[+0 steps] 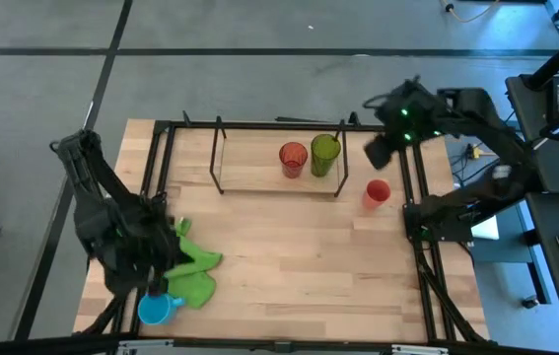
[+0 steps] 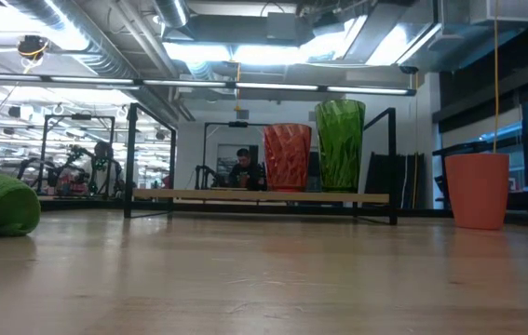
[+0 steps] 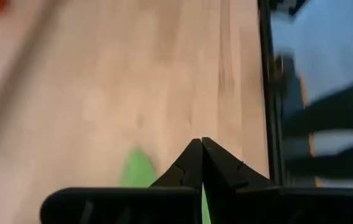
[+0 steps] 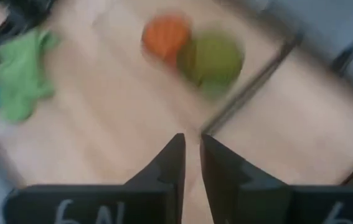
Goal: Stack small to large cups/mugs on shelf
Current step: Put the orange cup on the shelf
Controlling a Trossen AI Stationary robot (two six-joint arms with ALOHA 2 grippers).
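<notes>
The red-orange tumbler [image 1: 293, 158] and the taller green tumbler [image 1: 324, 155] stand upright side by side on the shelf [image 1: 259, 187], near its right end; both also show in the low view [image 2: 287, 158] [image 2: 340, 146]. The small red cup [image 1: 378, 192] stands upright on the table just right of the shelf. The light-blue mug [image 1: 156, 309] sits at the near left, beside the green cloth [image 1: 192, 271]. My left gripper [image 1: 153, 286] is shut and empty above the cloth, close to the mug. My right gripper [image 1: 372, 156] hovers above the shelf's right end, its fingers [image 4: 176, 155] a narrow gap apart and empty.
The black metal frame [image 1: 419, 247] runs around the tabletop. The shelf's upright end frames [image 1: 342, 158] rise beside the tumblers. Bare wooden tabletop [image 1: 299, 256] lies between the shelf and the near edge. A person shows in the room beyond the table [image 2: 242, 167].
</notes>
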